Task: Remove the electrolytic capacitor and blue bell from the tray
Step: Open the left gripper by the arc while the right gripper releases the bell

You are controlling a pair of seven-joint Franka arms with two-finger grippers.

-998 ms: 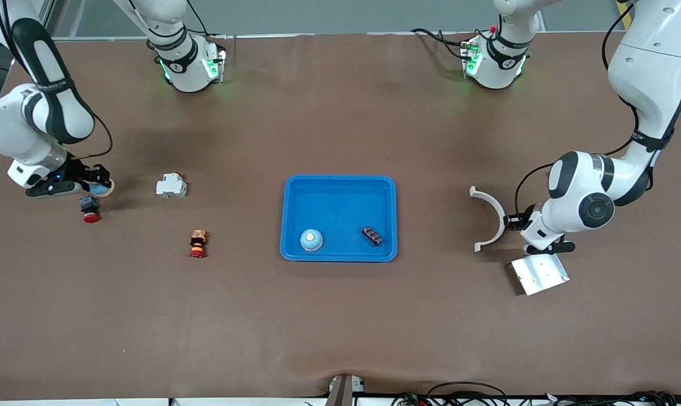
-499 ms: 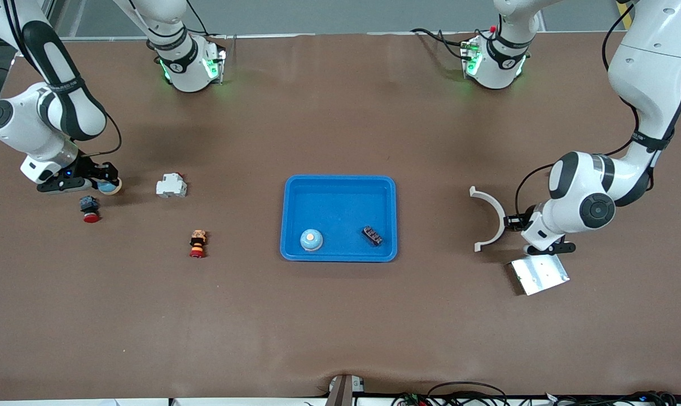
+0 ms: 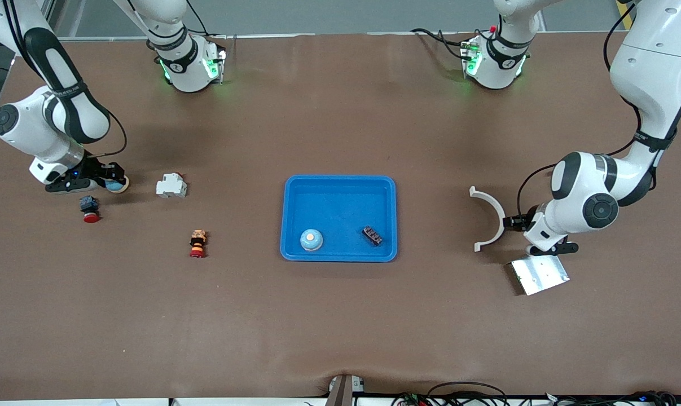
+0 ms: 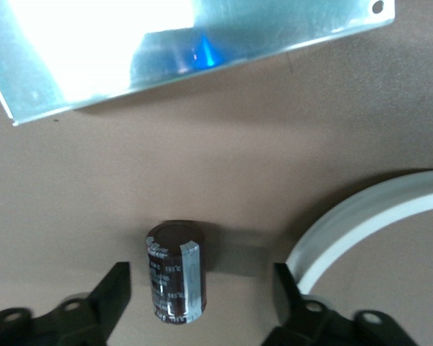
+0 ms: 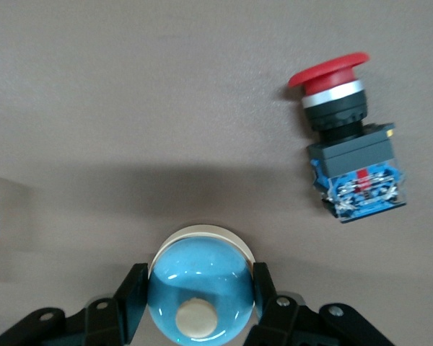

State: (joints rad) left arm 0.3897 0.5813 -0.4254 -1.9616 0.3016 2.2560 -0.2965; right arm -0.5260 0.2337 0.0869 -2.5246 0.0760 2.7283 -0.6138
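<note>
My right gripper (image 5: 200,303), over the right arm's end of the table, pinches the small glossy blue dome bell (image 5: 200,287) across its hard, slippery flanks; I judge it light but apt to squirt out. My left gripper (image 4: 200,292) stands wide around the stiff dark cylindrical electrolytic capacitor (image 4: 175,270), lying on the table. The shallow bright-blue plastic tray (image 3: 290,189) holds another blue bell (image 3: 311,239) and another dark cylindrical electrolytic capacitor.
</note>
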